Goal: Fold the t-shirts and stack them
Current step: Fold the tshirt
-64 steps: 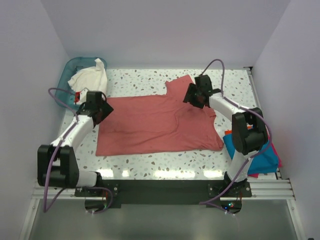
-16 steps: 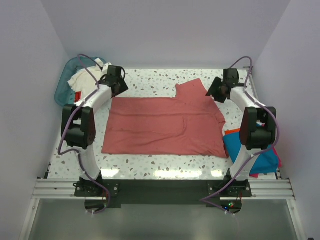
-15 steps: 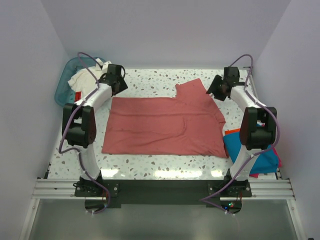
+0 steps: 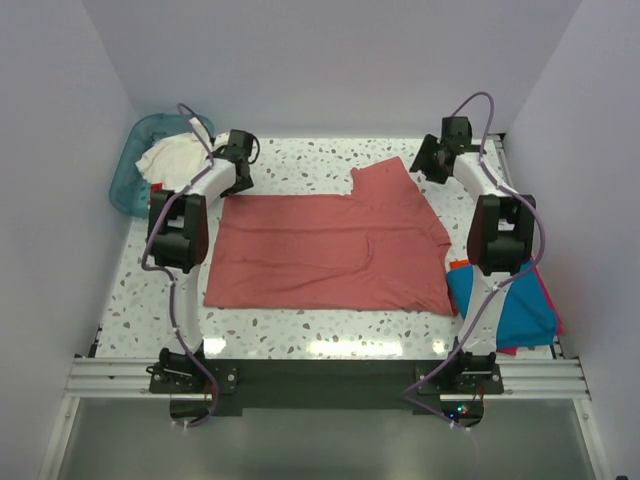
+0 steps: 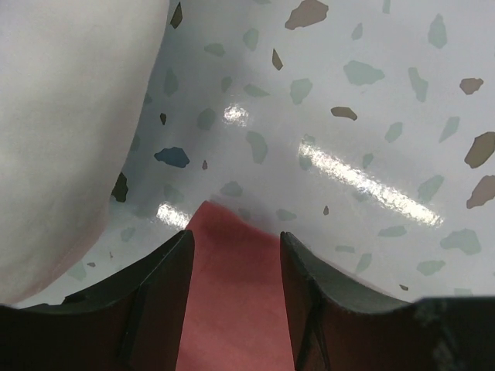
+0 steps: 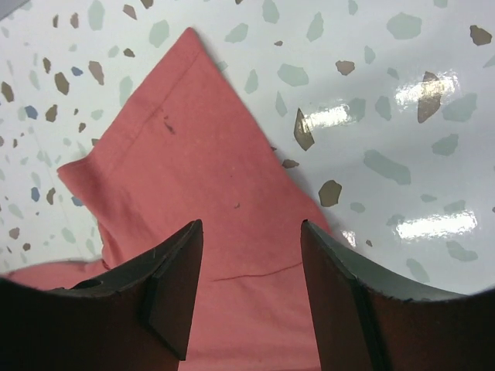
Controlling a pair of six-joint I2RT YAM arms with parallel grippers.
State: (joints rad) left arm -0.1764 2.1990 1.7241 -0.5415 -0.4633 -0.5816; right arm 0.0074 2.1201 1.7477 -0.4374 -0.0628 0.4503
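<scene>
The salmon-red t-shirt (image 4: 330, 250) lies spread flat in the middle of the table. My left gripper (image 4: 240, 180) is open at its far left corner. In the left wrist view that corner (image 5: 232, 309) lies between the open fingers (image 5: 166, 294) of my left gripper (image 5: 236, 255). My right gripper (image 4: 422, 168) is open over the far right sleeve. In the right wrist view its fingers (image 6: 332, 286) straddle the sleeve cloth (image 6: 186, 154), and my right gripper (image 6: 251, 247) holds nothing. The white t-shirt (image 4: 172, 155) lies in the basket. The folded teal-blue t-shirt (image 4: 505, 305) lies on the orange-red one (image 4: 515, 350) at the right edge.
The teal plastic basket (image 4: 135, 150) stands at the far left corner. Lilac walls close in the table at the back and on both sides. A metal rail (image 4: 320, 375) runs along the near edge by the arm bases.
Both arms have reached toward the back of the table, the left from the shirt's left edge to its far corner. The shirt now lies flatter and slightly further right.
</scene>
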